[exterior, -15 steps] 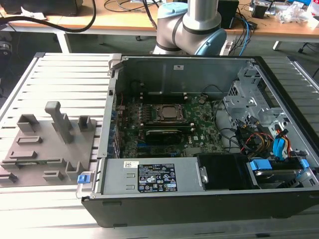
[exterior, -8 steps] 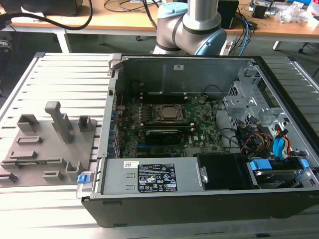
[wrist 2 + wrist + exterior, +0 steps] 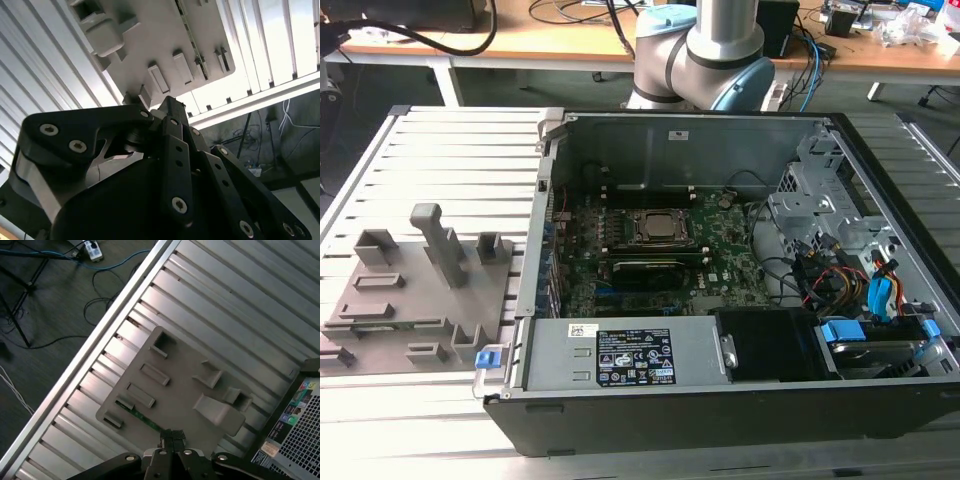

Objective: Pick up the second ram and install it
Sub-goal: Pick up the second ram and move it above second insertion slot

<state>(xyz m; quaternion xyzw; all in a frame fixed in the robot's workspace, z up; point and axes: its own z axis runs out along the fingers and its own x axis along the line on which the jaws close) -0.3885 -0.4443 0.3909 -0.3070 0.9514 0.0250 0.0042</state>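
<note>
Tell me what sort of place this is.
Probably a robotics lab bench for PC assembly: an open computer case on a slatted metal table, a robot arm, and a cable-strewn desk.

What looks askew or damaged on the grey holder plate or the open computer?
Nothing stands out. The green ram stick lies straight in its slot on the grey holder plate; the computer case shows no damage.

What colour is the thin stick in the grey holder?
Green. The second ram, best in first wrist view.
</note>
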